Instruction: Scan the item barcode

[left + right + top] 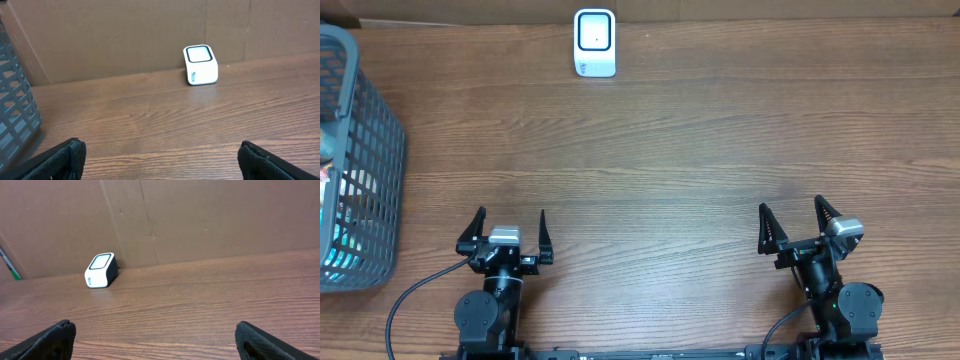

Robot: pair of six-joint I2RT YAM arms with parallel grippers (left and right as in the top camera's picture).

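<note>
A small white barcode scanner [594, 43] with a dark-rimmed window stands at the far edge of the table, against the cardboard wall; it also shows as the scanner [200, 64] in the left wrist view and the scanner [101, 270] in the right wrist view. The item shows only as coloured shapes behind the mesh of the grey basket [360, 170] at the left; I cannot make it out. My left gripper [510, 238] sits open near the front edge, nothing between its fingers. My right gripper [792, 225] is open and empty too, at the front right.
The grey mesh basket [15, 100] stands at the table's left edge, close to the left arm. A brown cardboard wall [200, 220] closes off the far side. Bare wooden tabletop [700, 170] lies between the grippers and the scanner.
</note>
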